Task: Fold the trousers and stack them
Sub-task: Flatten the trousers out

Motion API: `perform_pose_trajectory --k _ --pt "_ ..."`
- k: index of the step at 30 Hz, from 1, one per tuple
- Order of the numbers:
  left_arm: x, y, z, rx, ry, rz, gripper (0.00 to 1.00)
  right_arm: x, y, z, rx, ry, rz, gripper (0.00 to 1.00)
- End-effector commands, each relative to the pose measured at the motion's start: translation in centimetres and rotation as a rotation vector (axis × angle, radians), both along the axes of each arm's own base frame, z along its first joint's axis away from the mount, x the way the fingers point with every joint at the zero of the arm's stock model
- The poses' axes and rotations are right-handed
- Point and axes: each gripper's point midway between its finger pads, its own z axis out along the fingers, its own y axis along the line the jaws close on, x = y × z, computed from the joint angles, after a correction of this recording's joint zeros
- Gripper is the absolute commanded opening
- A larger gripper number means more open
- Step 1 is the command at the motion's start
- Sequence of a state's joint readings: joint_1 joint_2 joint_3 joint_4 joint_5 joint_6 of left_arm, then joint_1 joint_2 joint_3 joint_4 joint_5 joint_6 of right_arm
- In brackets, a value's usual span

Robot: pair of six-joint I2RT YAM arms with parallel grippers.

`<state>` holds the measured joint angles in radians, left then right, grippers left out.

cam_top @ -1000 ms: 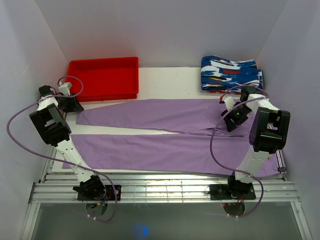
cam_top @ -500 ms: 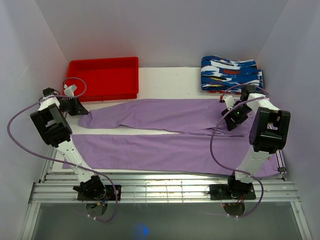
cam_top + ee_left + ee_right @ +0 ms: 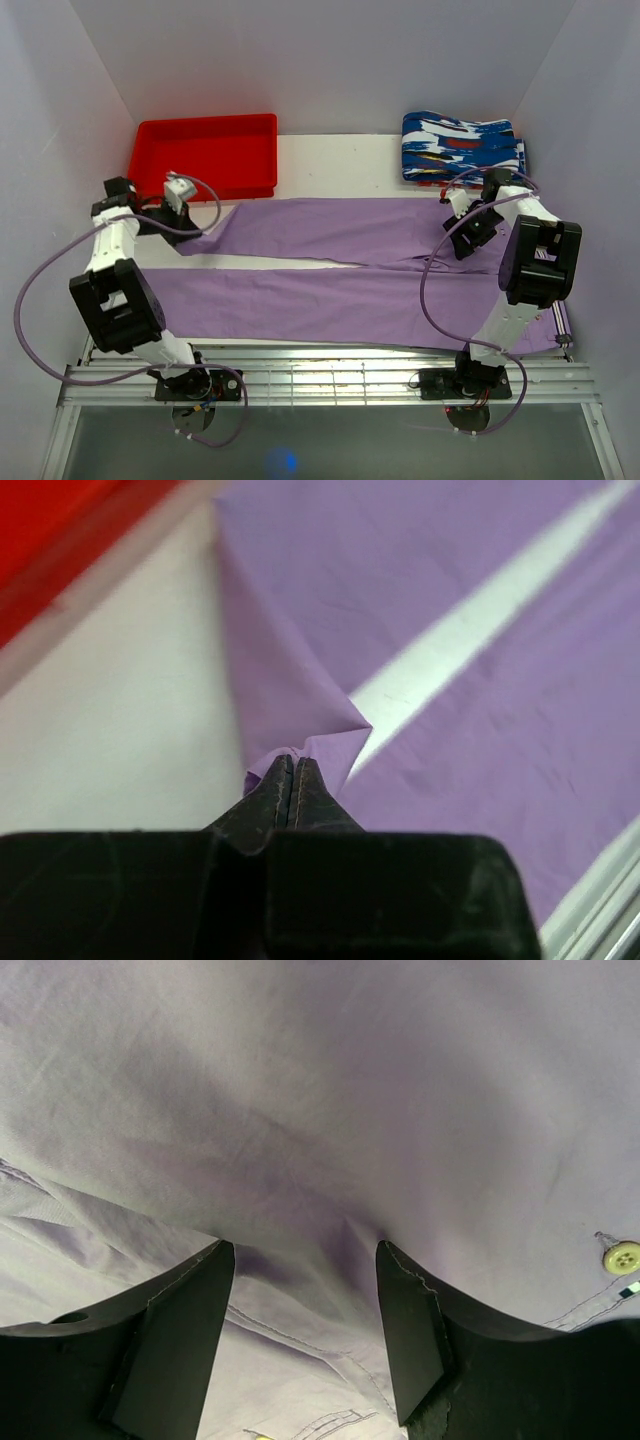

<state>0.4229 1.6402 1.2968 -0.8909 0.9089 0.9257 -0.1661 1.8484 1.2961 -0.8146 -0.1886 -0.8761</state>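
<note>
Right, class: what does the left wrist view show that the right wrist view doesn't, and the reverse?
Only left wrist: the left gripper shut on a pinched fold of the trousers, the red tray, a strip of table. Only right wrist: the right gripper open at the waist, a pale button. Both: the trousers' lilac cloth.

No words, numbers or signs can be read in any view. A tiny tag (image 3: pixel 628 1290) sits at the edge of the trousers (image 3: pixel 300 1110), just under a small button (image 3: pixel 622 1257). It is too small to read.
</note>
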Motion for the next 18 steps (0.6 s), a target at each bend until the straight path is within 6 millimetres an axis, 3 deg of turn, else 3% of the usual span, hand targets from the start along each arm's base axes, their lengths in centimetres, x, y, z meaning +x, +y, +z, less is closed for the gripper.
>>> perform_pose_trajectory --k 1,3,4,5,6,10,14,18 --pt "-6.3 -2.9 -3.7 0.14 0.009 -0.261 0.0 1.0 0.0 2.1 0.002 -0.055 0.013 0.64" --pt "-8.3 -3.6 -5.3 0.208 0.01 -0.345 0.02 1.0 0.1 2.1 0.007 -0.049 0.009 0.64" --pt "-10.1 -3.7 -7.1 0.227 0.063 -0.368 0.07 1.0 0.1 2.0 0.011 -0.043 0.005 0.64" --pt "-10.7 -3.9 -7.7 0.24 0.074 -0.384 0.14 1.1 0.1 2.0 0.012 -0.043 0.004 0.65" --pt "-10.8 -3.8 -8.2 0.256 0.079 -0.383 0.38 1.2 0.1 2.1 0.013 -0.042 0.001 0.65" --pt "-10.2 -3.8 -7.4 0.25 0.068 -0.328 0.6 1.3 0.4 2.3 0.019 -0.039 0.002 0.66" --pt "-7.3 -3.6 -4.4 0.207 0.026 -0.214 0.62 1.3 0.4 2.5 0.019 -0.043 0.002 0.66" --pt "-6.1 -3.3 -4.7 0.162 0.104 -0.119 0.6 1.1 0.5 2.4 0.019 -0.042 0.003 0.66"
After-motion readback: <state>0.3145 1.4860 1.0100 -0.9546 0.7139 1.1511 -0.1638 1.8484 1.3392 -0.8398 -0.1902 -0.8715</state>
